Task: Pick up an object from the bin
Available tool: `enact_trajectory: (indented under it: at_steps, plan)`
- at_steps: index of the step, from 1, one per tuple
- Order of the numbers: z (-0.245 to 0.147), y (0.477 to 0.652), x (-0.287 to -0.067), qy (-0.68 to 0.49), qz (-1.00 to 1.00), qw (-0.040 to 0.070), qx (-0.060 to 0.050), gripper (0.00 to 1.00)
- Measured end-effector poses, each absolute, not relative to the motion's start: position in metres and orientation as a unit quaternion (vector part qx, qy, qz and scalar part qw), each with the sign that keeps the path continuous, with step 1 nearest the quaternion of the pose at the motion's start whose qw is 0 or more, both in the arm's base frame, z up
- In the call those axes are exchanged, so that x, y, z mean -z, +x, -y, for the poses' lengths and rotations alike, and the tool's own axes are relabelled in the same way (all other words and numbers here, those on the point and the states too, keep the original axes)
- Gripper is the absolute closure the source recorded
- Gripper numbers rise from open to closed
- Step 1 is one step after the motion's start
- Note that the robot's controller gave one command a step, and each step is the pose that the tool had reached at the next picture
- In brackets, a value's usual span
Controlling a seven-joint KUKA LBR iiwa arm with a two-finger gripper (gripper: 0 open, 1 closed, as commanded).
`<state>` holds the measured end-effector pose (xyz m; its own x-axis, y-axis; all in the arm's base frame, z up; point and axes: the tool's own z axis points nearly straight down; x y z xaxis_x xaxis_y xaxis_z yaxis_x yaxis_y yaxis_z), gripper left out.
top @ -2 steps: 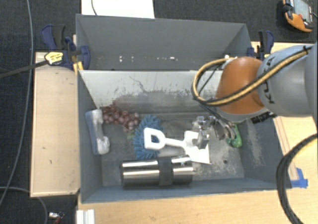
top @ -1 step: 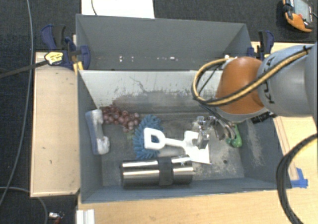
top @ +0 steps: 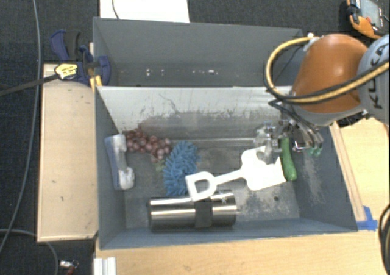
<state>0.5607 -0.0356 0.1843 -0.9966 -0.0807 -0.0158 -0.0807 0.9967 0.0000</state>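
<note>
My gripper hangs low at the right end of the bin, under the arm's orange cover. Just below it a slim green stick-shaped thing lies nearly upright in the view, its top end up against the gripper. A white plastic scoop lies beside the stick, with its blade touching the stick and its looped handle pointing left toward the bin's middle. Whether the gripper has hold of the green stick is hidden by the gripper's own body.
A metal cylinder with a black band lies along the front wall. A blue spiky brush, a bunch of purple grapes and a clear plastic piece lie at the left. The arm covers the bin's right rear corner.
</note>
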Motion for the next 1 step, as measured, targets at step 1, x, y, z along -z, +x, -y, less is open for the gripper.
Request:
enact_trajectory:
  at_steps: [1]
  plan:
    - [0.0184,0.5609,-0.1085,-0.029,-1.0,-0.002,-0.002,1.0]
